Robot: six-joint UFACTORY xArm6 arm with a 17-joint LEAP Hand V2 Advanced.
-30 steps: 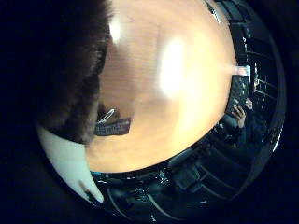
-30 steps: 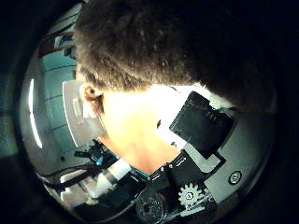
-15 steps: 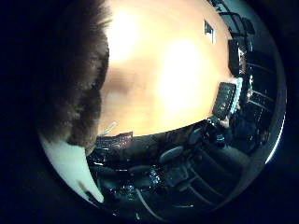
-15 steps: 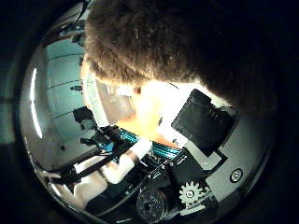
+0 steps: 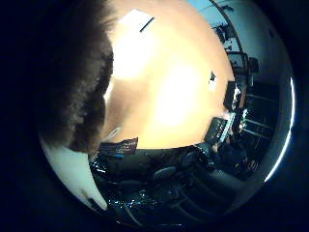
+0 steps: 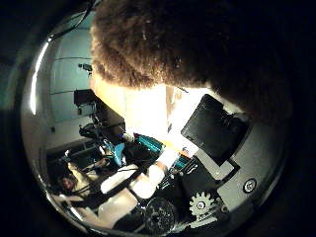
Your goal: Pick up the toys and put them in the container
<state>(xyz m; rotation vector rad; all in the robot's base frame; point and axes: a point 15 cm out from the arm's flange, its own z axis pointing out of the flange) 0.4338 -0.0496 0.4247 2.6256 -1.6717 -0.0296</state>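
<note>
A brown furry plush toy (image 6: 177, 44) fills much of the thumb side palm view and sits right against my palm. My right hand (image 6: 222, 163) shows as black and white parts with a small gear beside the toy. One white finger (image 5: 72, 174) curls along the edge of the fur in the little finger side view. The toy hangs well above the orange-brown wooden table (image 5: 169, 96) and touches nothing else. No container can be made out for certain.
A white sheet (image 5: 135, 19) lies on the far part of the table, and a small dark flat item (image 5: 118, 145) lies near its edge. Monitors (image 5: 231, 96) and chairs (image 5: 164, 174) stand around it. Something teal (image 6: 150, 143) shows beyond the table's edge.
Both views have swung and more of the room beyond the table's edge shows, so the hand has moved. The plush toy stays against the palm in the same place.
</note>
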